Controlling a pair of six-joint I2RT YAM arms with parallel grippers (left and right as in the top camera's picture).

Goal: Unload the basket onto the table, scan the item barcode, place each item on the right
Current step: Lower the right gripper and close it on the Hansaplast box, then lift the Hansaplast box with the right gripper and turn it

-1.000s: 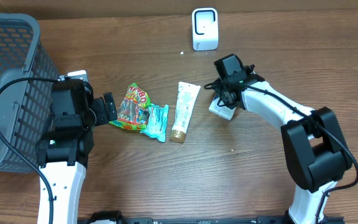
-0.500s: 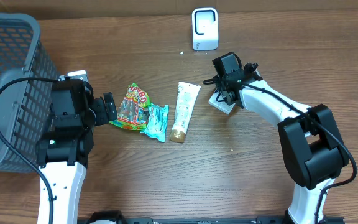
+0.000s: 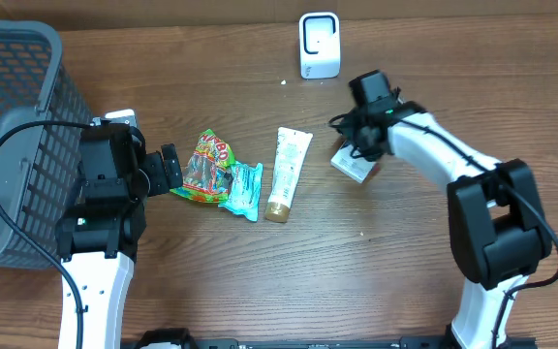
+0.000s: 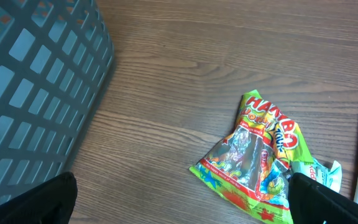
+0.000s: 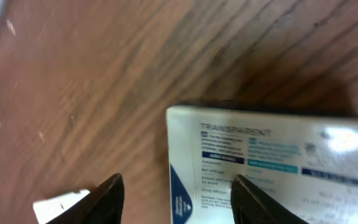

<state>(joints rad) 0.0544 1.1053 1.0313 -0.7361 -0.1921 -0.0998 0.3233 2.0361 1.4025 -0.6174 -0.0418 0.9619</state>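
- My right gripper [image 3: 363, 143] hangs over the small box [image 3: 354, 166], which lies on the table [image 3: 260, 281] below and to the right of the scanner [image 3: 319, 44].
- From overhead the arm covers the top of the box, so I only see its lower part poking out.
- In the right wrist view the two fingers [image 5: 107, 198] stand partly apart. The left edge of the box falls in the gap, and the other finger overlaps the box face.
- I see nothing clamped between them, and I cannot tell whether that finger touches the box.
- The box face is white with blue bands of print. The picture is blurred and the box runs off the right edge, so I cannot read it or pick out a barcode.
- A small white piece [image 5: 61, 205] at the bottom of that view is cut off, and I cannot say what it is.
- My left gripper [image 3: 169, 169] is spread as wide as it goes with nothing in it. In its own wrist view only the two dark tips show in the bottom corners.
- Just ahead of it lies a candy bag [image 4: 257, 165], with a teal packet [image 3: 244, 187] tucked against it and a tube [image 3: 287, 173] beside that.
- The basket [image 3: 13, 145] runs out of frame on the left.
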